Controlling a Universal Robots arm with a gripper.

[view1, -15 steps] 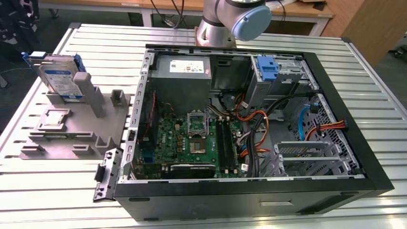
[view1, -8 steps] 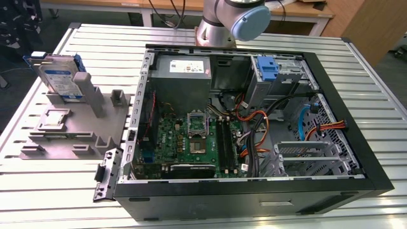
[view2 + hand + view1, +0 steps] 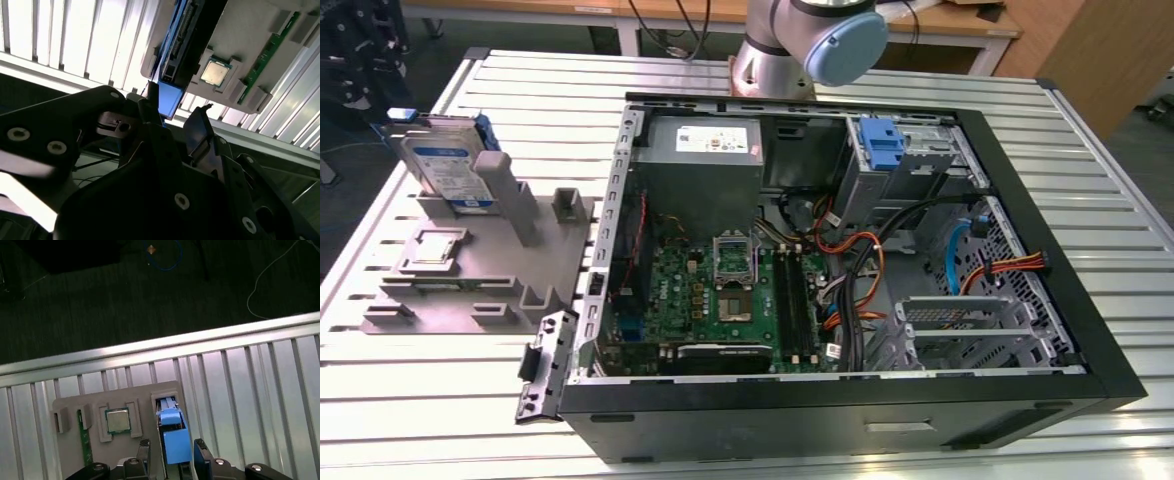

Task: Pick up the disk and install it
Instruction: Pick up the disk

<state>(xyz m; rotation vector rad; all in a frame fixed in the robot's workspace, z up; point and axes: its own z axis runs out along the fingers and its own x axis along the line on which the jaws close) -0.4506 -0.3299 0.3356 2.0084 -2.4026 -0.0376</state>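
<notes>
End effector [image 3: 172, 446] is held open above the disk [image 3: 443, 160].
Its fingers [image 3: 145, 450] are seen apart, flanking the blue carrier edge; the disk is stood upright in the grey holder [image 3: 520, 262] on the bench [image 3: 400, 400], beside the computer case [image 3: 1067, 300].

Disk [image 3: 440, 160] upright in grey holder [image 3: 467, 285], beside open computer case [image 3: 854, 405].
</notes>
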